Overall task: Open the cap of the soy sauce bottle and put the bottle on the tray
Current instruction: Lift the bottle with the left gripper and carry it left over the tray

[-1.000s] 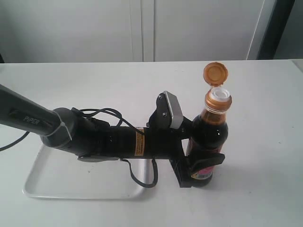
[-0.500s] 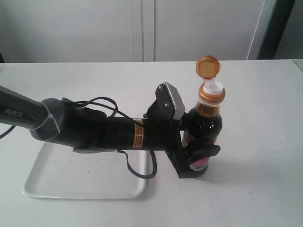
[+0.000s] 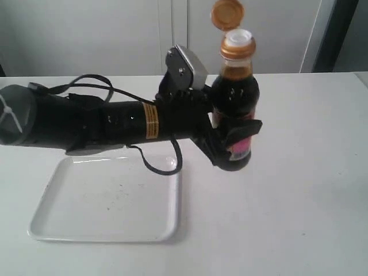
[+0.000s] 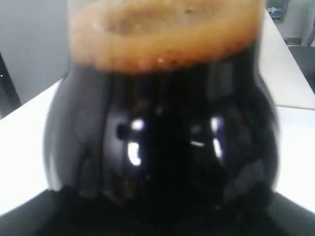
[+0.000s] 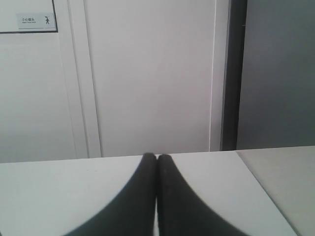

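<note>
The soy sauce bottle hangs upright in the air above the table, right of the tray. Its copper-orange cap is flipped up on its hinge, baring the white spout. My left gripper is shut on the bottle's labelled lower body. In the left wrist view the dark bottle fills the picture and hides the fingers. My right gripper is shut with nothing in it, over the white table; it does not show in the exterior view.
The left arm and its cable stretch over the tray's far edge. White cabinet doors stand behind the white table.
My left gripper has lifted the bottle off the table and carried it up and a little to the left. The cap stays flipped open.
</note>
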Controlling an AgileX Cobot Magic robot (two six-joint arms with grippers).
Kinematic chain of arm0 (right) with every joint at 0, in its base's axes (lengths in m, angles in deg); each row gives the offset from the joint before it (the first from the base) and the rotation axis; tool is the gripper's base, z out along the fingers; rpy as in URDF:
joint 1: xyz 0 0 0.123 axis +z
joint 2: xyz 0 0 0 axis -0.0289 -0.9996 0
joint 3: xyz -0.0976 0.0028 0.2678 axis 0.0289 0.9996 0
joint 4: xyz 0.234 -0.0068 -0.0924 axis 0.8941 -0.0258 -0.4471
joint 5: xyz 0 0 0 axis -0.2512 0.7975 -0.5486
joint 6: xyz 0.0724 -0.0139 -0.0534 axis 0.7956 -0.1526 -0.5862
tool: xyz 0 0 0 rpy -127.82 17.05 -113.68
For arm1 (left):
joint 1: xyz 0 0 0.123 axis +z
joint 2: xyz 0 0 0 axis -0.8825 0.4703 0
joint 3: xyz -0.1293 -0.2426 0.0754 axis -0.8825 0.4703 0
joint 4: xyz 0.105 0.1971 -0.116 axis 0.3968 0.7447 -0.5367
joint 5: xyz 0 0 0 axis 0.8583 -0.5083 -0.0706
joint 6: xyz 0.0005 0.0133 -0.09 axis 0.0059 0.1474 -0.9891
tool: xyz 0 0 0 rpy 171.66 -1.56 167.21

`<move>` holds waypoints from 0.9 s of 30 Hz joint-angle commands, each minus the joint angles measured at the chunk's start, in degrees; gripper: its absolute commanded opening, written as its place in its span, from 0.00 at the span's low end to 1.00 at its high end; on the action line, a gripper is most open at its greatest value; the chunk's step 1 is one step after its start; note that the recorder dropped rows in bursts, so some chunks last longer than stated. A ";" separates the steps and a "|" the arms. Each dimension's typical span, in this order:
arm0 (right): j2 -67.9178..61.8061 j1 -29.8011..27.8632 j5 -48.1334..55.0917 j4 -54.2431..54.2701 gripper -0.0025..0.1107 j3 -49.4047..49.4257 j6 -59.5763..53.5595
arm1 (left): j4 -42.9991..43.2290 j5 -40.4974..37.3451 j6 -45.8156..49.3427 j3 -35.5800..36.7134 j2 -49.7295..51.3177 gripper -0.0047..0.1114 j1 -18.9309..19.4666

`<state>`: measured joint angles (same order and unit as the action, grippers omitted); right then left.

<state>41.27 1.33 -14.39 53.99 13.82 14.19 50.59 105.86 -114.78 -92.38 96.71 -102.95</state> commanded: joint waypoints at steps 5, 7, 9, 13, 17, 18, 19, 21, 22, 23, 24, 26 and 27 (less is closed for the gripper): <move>0.11 -0.18 -0.63 0.03 0.02 0.22 0.38 | -1.16 3.25 -4.50 -0.93 -3.00 0.04 6.49; 0.11 -0.18 -0.63 0.03 0.02 0.22 0.38 | -0.16 2.75 -5.42 -0.93 -3.00 0.04 7.54; 0.11 -0.18 -0.63 0.03 0.02 0.22 0.38 | 2.05 2.48 -6.99 -0.93 -3.00 0.04 8.83; 0.11 -0.18 -0.63 0.03 0.02 0.22 0.38 | 6.03 2.48 -9.74 -0.02 -3.27 0.04 11.78; 0.11 -0.18 -0.63 0.03 0.02 0.22 0.38 | 6.03 2.99 -8.11 3.14 -5.12 0.04 14.68; 0.11 -0.18 -0.63 0.03 0.02 0.22 0.38 | 6.03 2.99 -7.45 3.92 -5.85 0.04 15.39; 0.11 -0.18 -0.63 0.03 0.02 0.22 0.38 | 5.89 3.10 -6.77 4.62 -6.54 0.04 15.99; 0.11 -0.18 -0.63 0.03 0.02 0.22 0.38 | 5.58 3.75 -5.90 5.94 -7.90 0.04 17.01; 0.11 -0.18 -0.63 0.03 0.02 0.22 0.38 | 5.58 4.01 -5.42 6.74 -8.39 0.04 17.11; 0.11 -0.18 -0.63 0.03 0.02 0.22 0.38 | 5.58 4.05 -4.86 7.41 -8.97 0.04 17.05; 0.11 -0.18 -0.63 0.03 0.02 0.22 0.38 | 5.58 4.05 -4.16 8.36 -9.60 0.04 17.05; 0.11 -0.18 -0.63 0.03 0.02 0.22 0.38 | 5.58 4.14 -3.34 10.59 -10.71 0.04 17.05; 0.11 -0.18 -0.63 0.03 0.02 0.22 0.38 | 5.58 4.14 -2.70 11.75 -11.50 0.04 17.14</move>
<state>41.27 1.33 -14.39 53.99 13.82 14.43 57.87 104.73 -118.90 -82.51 88.35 -85.75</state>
